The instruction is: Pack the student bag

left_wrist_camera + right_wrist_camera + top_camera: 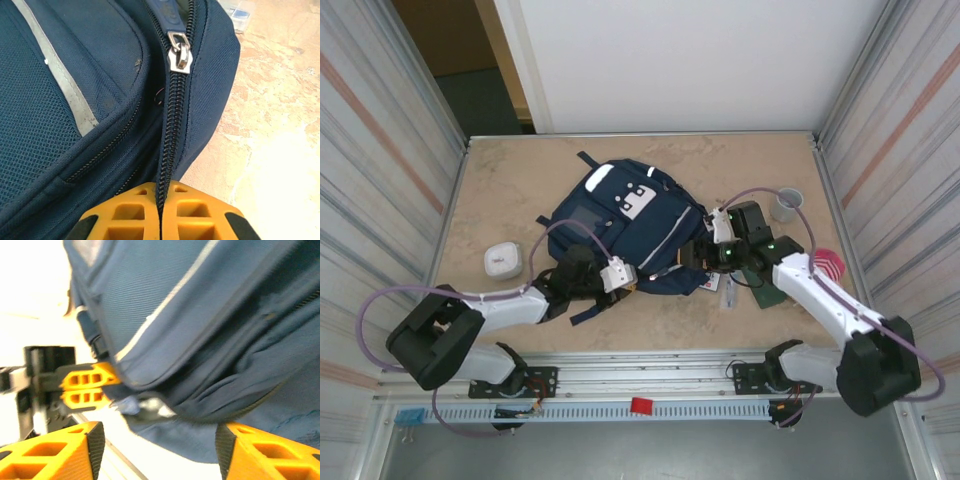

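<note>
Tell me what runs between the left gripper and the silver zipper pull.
In the left wrist view, the student bag's closed black zipper teeth run from the shut left gripper up to the zipper pull.

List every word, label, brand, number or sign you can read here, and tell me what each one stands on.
No text reads clearly anywhere.
Too small to read: dark marks on the white patches of the student bag.
Unreadable, cut off by the frame edge: a raised marking on the navy pull tab above the zipper slider.
No lettering visible: the bare metal of the zipper slider.
</note>
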Controlling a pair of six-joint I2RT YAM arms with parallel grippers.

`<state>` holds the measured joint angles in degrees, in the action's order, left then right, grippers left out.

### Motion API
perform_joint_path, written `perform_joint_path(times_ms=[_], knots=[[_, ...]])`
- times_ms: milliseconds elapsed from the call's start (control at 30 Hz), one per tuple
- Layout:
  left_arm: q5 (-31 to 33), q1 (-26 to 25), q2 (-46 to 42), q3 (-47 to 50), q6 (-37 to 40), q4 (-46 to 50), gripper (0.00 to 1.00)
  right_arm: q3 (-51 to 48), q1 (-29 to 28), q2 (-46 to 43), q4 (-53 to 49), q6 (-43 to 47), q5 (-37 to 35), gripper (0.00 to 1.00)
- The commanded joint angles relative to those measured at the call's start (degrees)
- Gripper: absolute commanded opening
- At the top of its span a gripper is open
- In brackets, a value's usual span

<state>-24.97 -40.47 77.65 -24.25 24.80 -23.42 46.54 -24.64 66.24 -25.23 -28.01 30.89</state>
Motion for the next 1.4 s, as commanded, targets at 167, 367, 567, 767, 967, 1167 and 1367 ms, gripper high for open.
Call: perform_joint_path(times_ms=[167, 367, 567, 767, 967, 1167, 1367], knots=[[-1.71, -0.73, -2.25, 2.4, 4.92, -7.6, 0.01, 13.55, -8.03, 6.54, -11.69, 13.44, -1.16, 0.64], [-2.88, -0.74, -2.93, 2.3, 4.55, -7.37, 0.01, 19.74, -12.71, 15.84, -12.47, 20.57, -3.12, 0.64], [-2.7, -0.68, -3.7, 2.19, 4.04, -7.43, 0.0, 22.16, -12.7, 21.46, -14.18, 23.84, -3.07, 0.62], [-2.52, -0.62, -4.03, 1.93, 3.86, -7.44, 0.0, 21.83, -14.13, 22.89, -16.2, 26.31, -8.69, 0.61], [-2.44, -0.63, -4.08, 1.51, 3.67, -7.56, 0.0, 22.35, -15.16, 24.29, -16.69, 27.48, -12.24, 0.49], [-1.75, -0.49, -3.9, 1.35, 3.72, -7.08, 0.0, 22.27, -15.34, 22.7, -16.87, 27.51, -12.8, 0.23], [-0.44, -0.49, -3.55, 1.22, 3.47, -6.94, 0.0, 21.51, -15.26, 19.1, -16.96, 26.47, -12.64, 0.05]])
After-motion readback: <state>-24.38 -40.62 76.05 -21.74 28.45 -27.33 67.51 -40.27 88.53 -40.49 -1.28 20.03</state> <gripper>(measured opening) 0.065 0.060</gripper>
